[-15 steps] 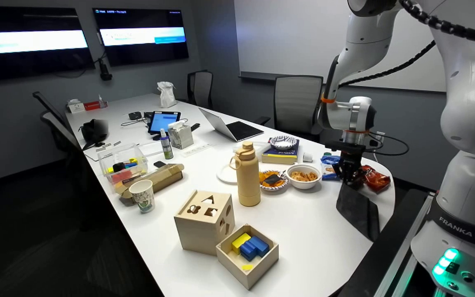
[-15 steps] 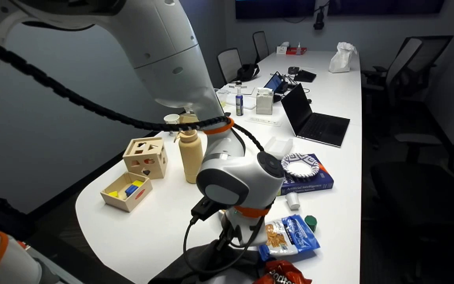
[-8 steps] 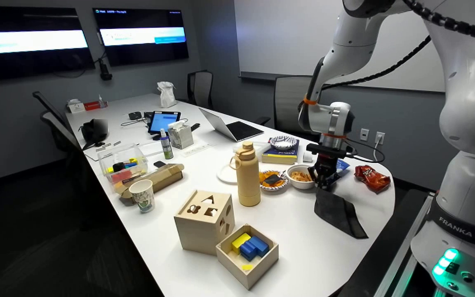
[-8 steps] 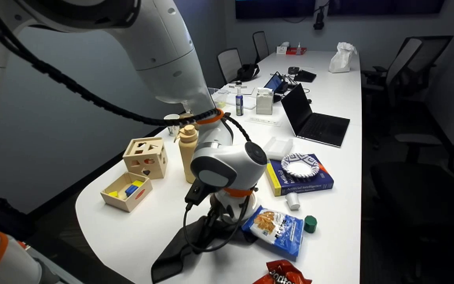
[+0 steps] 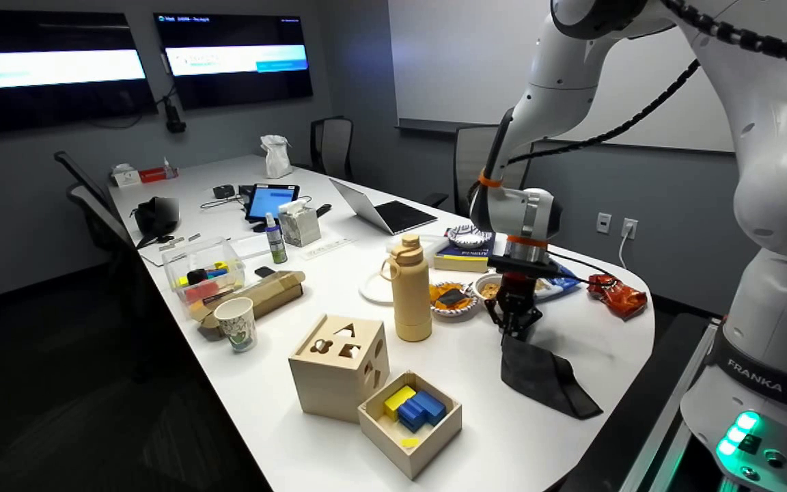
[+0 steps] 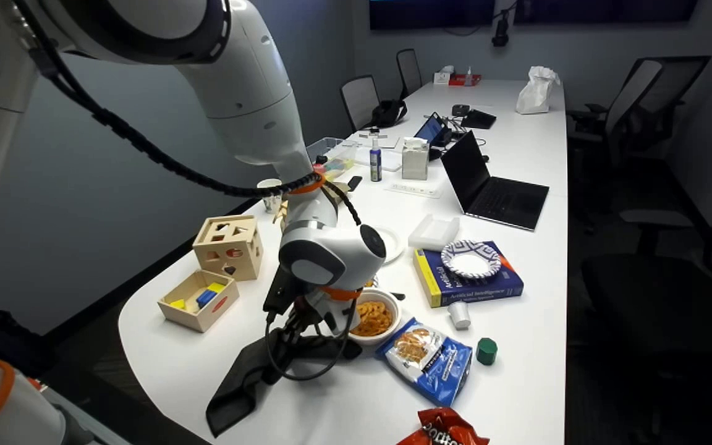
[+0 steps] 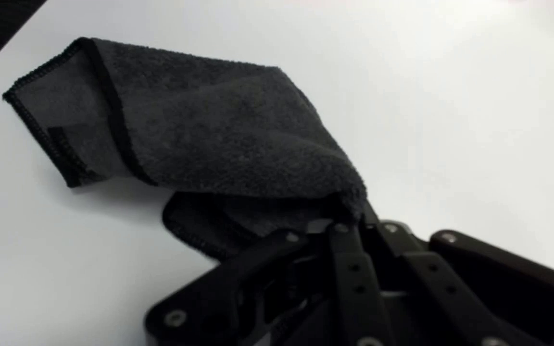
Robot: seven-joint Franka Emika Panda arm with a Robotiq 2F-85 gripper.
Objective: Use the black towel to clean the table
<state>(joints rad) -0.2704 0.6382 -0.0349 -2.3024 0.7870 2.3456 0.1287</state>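
A black towel [image 7: 229, 129] with a dark stitched edge is folded over itself in the wrist view. It shows in both exterior views [image 5: 544, 379] [image 6: 238, 386], spread along the white table [image 5: 496, 437] towards the robot's base. My gripper [image 7: 361, 206] is shut on one end of the towel, with the fingertips partly hidden by cloth. In an exterior view the gripper [image 5: 511, 333] points down, low over the table, just on the near side of the white bowl. Most of the towel trails away from the jaws; whether all of it touches the table I cannot tell.
Close to the gripper are a white bowl of snacks [image 6: 376, 316], a blue snack bag [image 6: 427, 361] and a plate of orange chips [image 5: 453, 301]. A tan bottle [image 5: 412, 294], a wooden shape box [image 5: 339, 369], a block tray [image 5: 410, 424] and a red bag [image 5: 617, 296] also stand about.
My gripper has moved away from the red bag, past the bowl, dragging the towel across the table. The blue snack bag has shifted and turned a little. The bowl is uncovered in an exterior view.
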